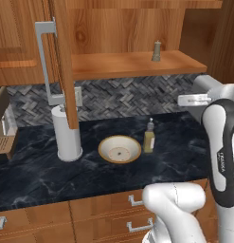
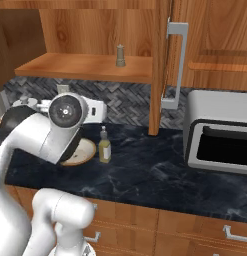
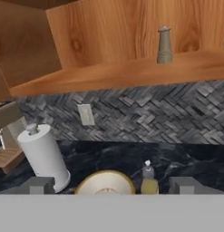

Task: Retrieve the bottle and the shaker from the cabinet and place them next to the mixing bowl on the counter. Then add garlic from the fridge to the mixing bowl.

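The grey shaker [image 1: 157,51] [image 2: 120,55] [image 3: 164,45] stands upright on the open cabinet's wooden shelf [image 1: 132,64]. On the dark counter the yellowish bottle [image 1: 149,136] [image 2: 104,146] [image 3: 149,181] stands just right of the cream mixing bowl [image 1: 120,149] [image 2: 82,151] [image 3: 105,182]. My gripper [image 1: 184,100] [image 2: 101,111] [image 3: 114,186] hovers above the counter, below shelf height, facing the backsplash. It is open, with its fingertips [image 3: 41,186] wide apart and nothing between them. Garlic and fridge are out of view.
A white paper towel roll [image 1: 67,133] [image 3: 44,156] stands left of the bowl. The open cabinet door [image 1: 64,61] [image 2: 160,65] with its grey handle hangs over the counter. A grey toaster oven [image 2: 220,132] sits at the right; a wooden object [image 1: 2,137] at the left.
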Robot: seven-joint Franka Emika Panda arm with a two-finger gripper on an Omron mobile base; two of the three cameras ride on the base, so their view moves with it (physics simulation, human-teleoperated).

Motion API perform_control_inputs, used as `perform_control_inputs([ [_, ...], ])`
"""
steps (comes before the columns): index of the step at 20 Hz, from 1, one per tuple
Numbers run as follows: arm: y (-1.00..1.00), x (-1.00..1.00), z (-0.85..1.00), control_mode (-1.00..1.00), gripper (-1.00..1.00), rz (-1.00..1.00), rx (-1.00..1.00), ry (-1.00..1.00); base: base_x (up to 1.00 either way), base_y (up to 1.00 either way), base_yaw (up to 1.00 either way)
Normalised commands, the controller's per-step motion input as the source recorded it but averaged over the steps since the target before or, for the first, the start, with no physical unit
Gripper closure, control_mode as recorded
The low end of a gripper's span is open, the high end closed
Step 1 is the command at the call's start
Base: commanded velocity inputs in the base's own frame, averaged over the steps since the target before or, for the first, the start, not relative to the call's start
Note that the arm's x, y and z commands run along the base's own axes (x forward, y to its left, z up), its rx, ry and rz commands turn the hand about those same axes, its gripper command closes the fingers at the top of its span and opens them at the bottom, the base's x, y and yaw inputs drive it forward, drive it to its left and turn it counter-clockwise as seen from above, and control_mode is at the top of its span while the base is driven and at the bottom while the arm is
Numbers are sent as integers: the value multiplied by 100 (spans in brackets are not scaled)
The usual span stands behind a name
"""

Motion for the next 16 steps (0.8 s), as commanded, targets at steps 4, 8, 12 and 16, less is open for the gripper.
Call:
perform_control_inputs([
  [4, 2, 0, 92, -100, -100, -21, -10, 0, 0, 0, 0],
  [8, 0, 5, 79, -100, -100, -25, -13, 0, 0, 0, 0],
  [12, 7, 40, -13, -100, -100, -16, -8, -1, 0, 0, 0],
  [16, 0, 88, -1, -100, -100, -12, -5, 0, 0, 0, 0],
])
